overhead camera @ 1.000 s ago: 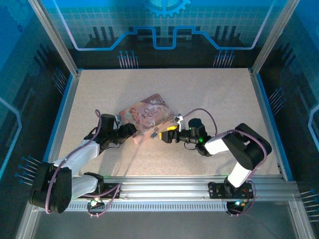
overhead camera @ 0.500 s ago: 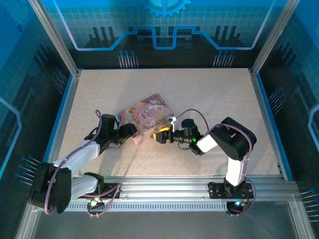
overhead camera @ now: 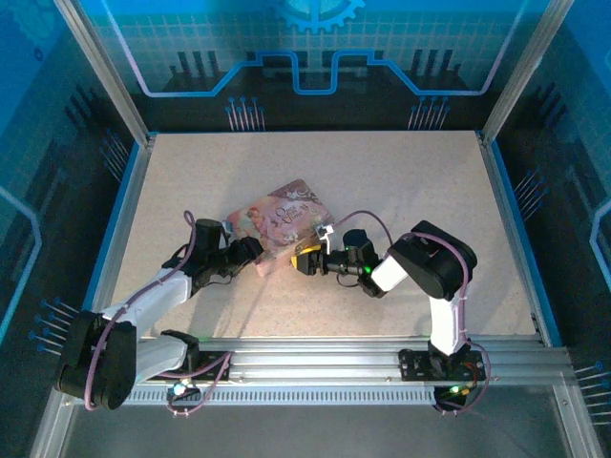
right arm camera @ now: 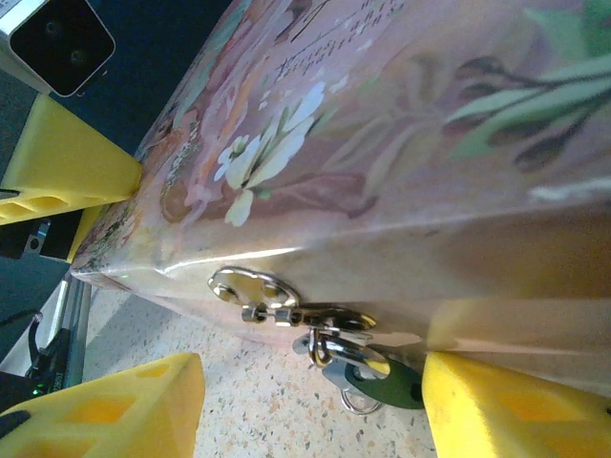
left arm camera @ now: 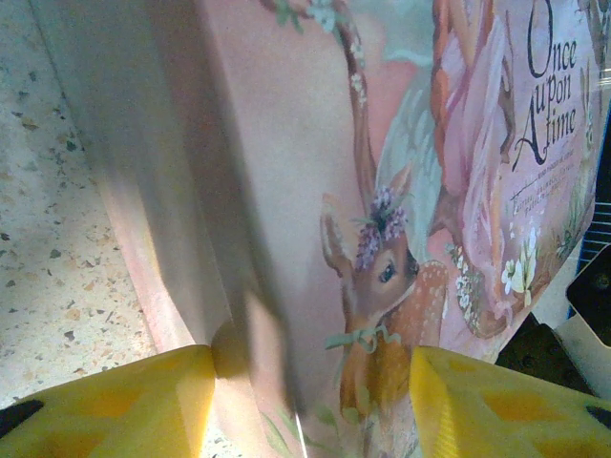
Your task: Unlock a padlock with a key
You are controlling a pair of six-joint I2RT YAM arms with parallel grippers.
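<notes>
The pink illustrated box (overhead camera: pixel 283 219) lies mid-table, and my left gripper (overhead camera: pixel 250 251) holds its near-left corner. In the left wrist view the box (left arm camera: pixel 315 191) fills the gap between the yellow fingers (left arm camera: pixel 115 405). My right gripper (overhead camera: pixel 305 260) is at the box's front edge, open, its fingers (right arm camera: pixel 105 410) straddling the silver hasp (right arm camera: pixel 250 286). The tiny padlock (right arm camera: pixel 387 384) hangs from the hasp by its silvery shackle (right arm camera: pixel 334 345), its dark body beside the right-hand finger. I cannot tell the key apart from the small metal parts there.
A low blue rim (overhead camera: pixel 126 224) runs round the speckled table (overhead camera: pixel 401 181). The aluminium rail (overhead camera: pixel 315 358) carrying both arm bases runs along the near edge. My right arm's elbow (overhead camera: pixel 434 258) is folded close behind its gripper.
My right gripper has slid left up to the box's front edge, and its elbow has folded in. The left arm and the box have stayed put.
</notes>
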